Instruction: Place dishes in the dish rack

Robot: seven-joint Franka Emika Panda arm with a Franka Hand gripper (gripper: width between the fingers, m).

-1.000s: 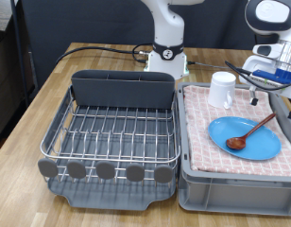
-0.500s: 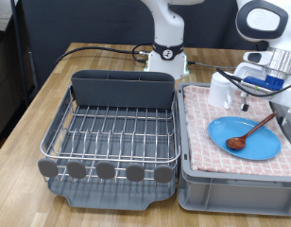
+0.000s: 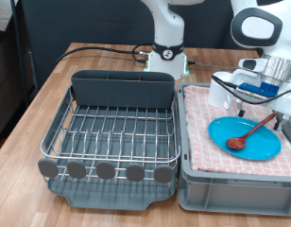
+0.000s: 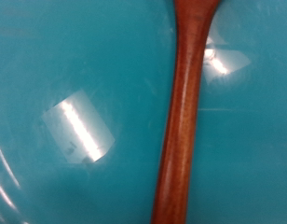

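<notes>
Claw (image 3: pixel 262 97) lowered further over spoon (image 3: pixel 251 131) on blue plate (image 3: pixel 245 138), fully open

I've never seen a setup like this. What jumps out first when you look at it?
The bright-blue plate with a wooden spoon lying across it, sitting on pink checked cloth in a grey crate at the exterior view's right. The robot's gripper hangs just above them, beside a white mug. The wire dish rack at left holds no dishes.

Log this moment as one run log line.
gripper: above wooden spoon handle | spoon: on blue plate in crate | mug: in crate | dish rack: no dishes
</notes>
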